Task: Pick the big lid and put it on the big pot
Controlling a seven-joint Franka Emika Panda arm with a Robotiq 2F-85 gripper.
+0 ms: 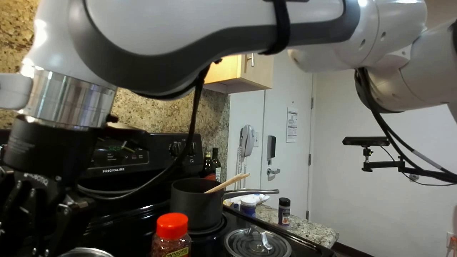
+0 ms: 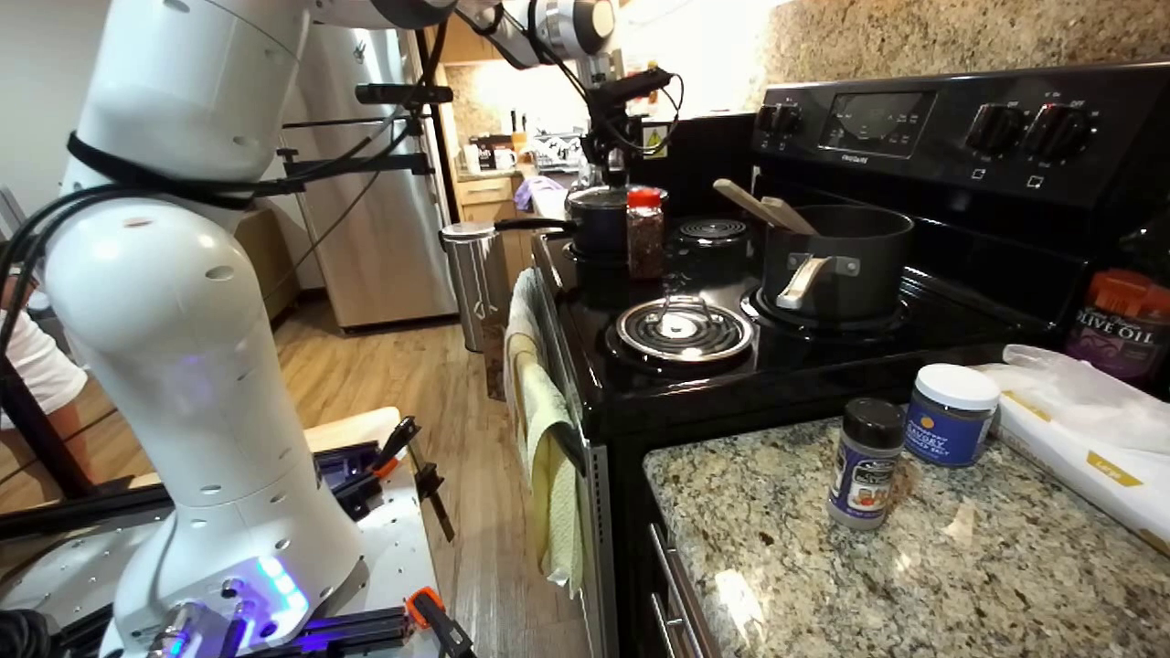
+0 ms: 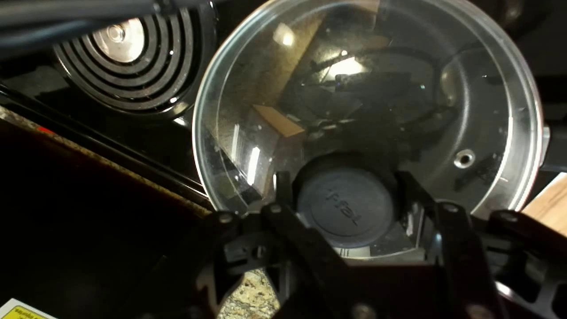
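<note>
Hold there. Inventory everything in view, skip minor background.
stove: 1, black, beside counter
big lid: 1, clear, over pot
pot: 1, black, stove front
saucepan: 1, dark grey, stove back
wooden utensils: 2, tan, in saucepan
second lid: 1, clear, stove front, counter side
red-capped jar: 1, reddish, between lids
towels: number unclear, yellowish, stove front
spice bottle: 1, purple, counter
white-capped jar: 1, blue, counter
box: 1, white, counter
olive oil: 1, orange cap, behind box
bottles: 2, dark, behind saucepan
phone: 1, white, background
fridge: 1, silvery, background
person: 1, white shorts, partly visible
robot arm: 1, white, by stove
gripper: 1, black, jaws flanking lid knob
</note>
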